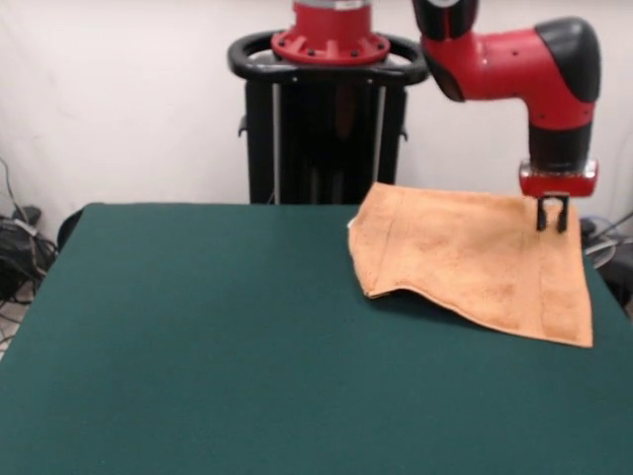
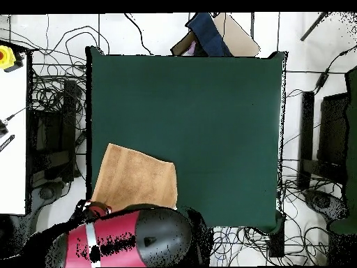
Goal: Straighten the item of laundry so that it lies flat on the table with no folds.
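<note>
The green tabletop is bare over most of its width, and the whole job sits in one corner of it, next to the pedestal. From the front view the arm reaches out from the pedestal and bends down at the right, ending over the far right part of the towel. The towel lies at the tabletop's far right in this view; from overhead it is at the lower left, close to the tabletop's edge by the robot's base, with the arm's bulk covering its near side. It looks mostly spread but not flat: the near left edge lifts and curls, casting a shadow beneath it, and the far right corner seems raised toward the claw. The claw's two dark prongs stand close together right at that corner, narrow, and touch the top of the cloth without holding it. My reading is that the step in hand is a corner touch, the towel not being drawn out. The next move likely calls for lifting off this corner and then tending the curled near left edge.
</note>
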Motion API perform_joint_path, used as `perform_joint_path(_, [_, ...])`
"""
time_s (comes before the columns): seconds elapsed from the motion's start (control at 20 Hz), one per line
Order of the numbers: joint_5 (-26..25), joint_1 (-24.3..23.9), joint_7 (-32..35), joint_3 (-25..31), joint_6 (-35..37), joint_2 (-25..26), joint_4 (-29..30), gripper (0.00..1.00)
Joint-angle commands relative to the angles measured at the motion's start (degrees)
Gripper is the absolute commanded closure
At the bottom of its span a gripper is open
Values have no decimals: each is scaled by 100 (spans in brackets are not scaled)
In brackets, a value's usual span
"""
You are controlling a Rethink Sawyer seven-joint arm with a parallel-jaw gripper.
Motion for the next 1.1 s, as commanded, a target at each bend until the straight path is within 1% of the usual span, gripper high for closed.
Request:
perform_joint_path(0.05, [1057, 297, 1764, 200, 955, -732, -366, 0])
perform_joint_path(0.1, [1375, 501, 1555, -186, 1438, -1205, -203, 0])
perform_joint_path(0.15, [1797, 985, 1166, -919, 1931, -1643, -163, 0])
perform_joint_path(0.2, [2069, 1485, 824, -1713, 2442, -1861, -238, 0])
perform_joint_path(0.3, [2227, 2289, 401, -3046, 2908, -1829, -508, 0])
perform_joint_path(0.35, [2158, 2456, 332, -3403, 2994, -1732, -628, 0])
perform_joint_path(0.4, [2031, 2466, 345, -3553, 2980, -1683, -679, 0])
perform_joint_path(0.55, [1630, 2303, 462, -3664, 2740, -1557, -770, 0])
perform_joint_path(0.75, [1093, 1772, 617, -3354, 2221, -1452, -725, 0])
perform_joint_path(0.8, [896, 1506, 664, -3114, 1984, -1410, -662, 0])
perform_joint_path(0.9, [312, 722, 811, -2386, 1407, -1197, -527, 0])
perform_joint_path(0.95, [81, 499, 907, -2192, 1140, -1026, -537, 0])
perform_joint_path(1.1, [-459, 252, 1236, -2075, 343, -474, -738, 0])
